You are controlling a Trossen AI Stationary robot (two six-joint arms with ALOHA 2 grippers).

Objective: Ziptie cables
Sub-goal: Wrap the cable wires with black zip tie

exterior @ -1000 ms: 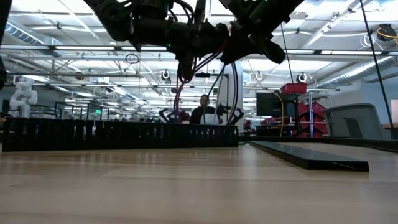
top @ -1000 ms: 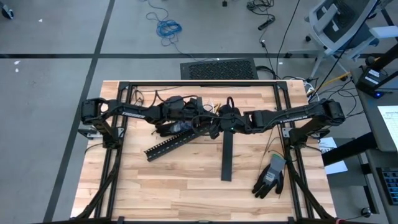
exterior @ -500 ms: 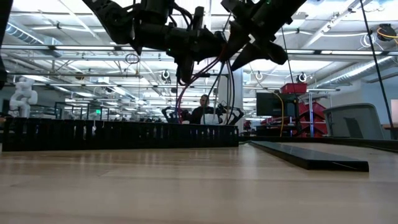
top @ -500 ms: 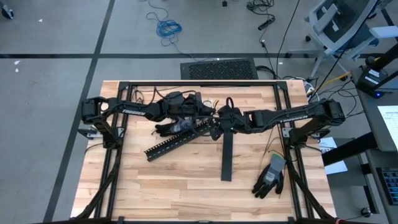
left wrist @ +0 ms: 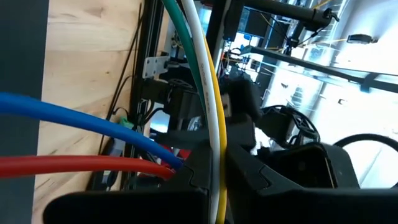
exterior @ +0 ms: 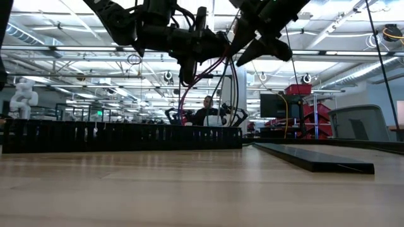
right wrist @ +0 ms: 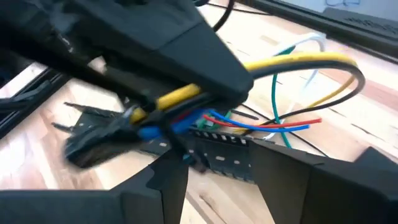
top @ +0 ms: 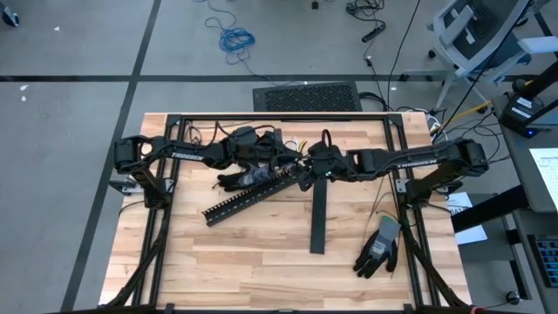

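Cables (right wrist: 292, 62): we see them lifted off the tabletop, near the far edge's middle.
Left end effector (top: 283, 160): clamped on cables.
Right end effector (top: 307, 170): alongside; grip unclear.
Advice: we'd keep the bundle taut.

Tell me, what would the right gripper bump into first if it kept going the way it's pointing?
Probably the cables held in the left gripper: the right gripper points straight at them, very close. Depth is unclear.

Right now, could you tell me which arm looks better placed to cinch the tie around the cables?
Probably the right gripper: the left gripper is shut on the cables, holding them up above the table.
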